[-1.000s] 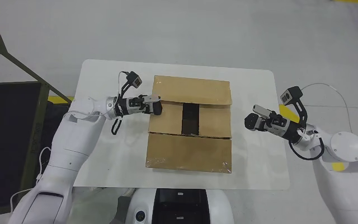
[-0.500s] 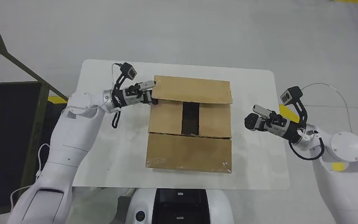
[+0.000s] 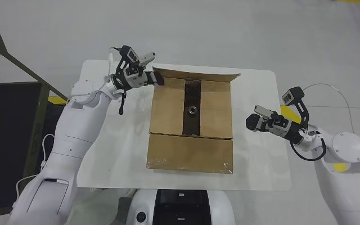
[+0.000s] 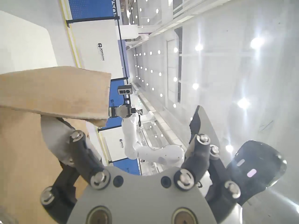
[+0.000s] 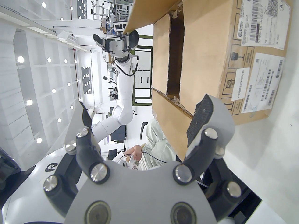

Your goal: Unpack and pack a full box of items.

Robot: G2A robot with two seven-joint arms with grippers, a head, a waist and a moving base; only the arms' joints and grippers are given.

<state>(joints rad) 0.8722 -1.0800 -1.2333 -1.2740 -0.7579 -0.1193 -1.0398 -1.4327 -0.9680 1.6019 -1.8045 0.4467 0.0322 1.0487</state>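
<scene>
Left gripper (image 3: 152, 70), spread wide, hooks one finger under the raised far flap (image 3: 194, 73) at the far left corner of the box (image 3: 169, 107) on the table (image 3: 112, 140). Right of the box, our right gripper (image 3: 253, 116) hangs spread and empty. We judge we are unfolding the lid: next, swing that flap back.

Glossy white shells all along the left arm (image 3: 84, 121) down the frame's left side, same on the right arm (image 3: 337, 149) at the right edge. A black cable (image 3: 119, 104) loops at each wrist, a small black camera box (image 3: 128, 54) perched above. Up close, the right gripper (image 5: 144, 103): grey plate, black links, silver screws, ribbed black pads (image 5: 201, 115) on pale jaws.
</scene>
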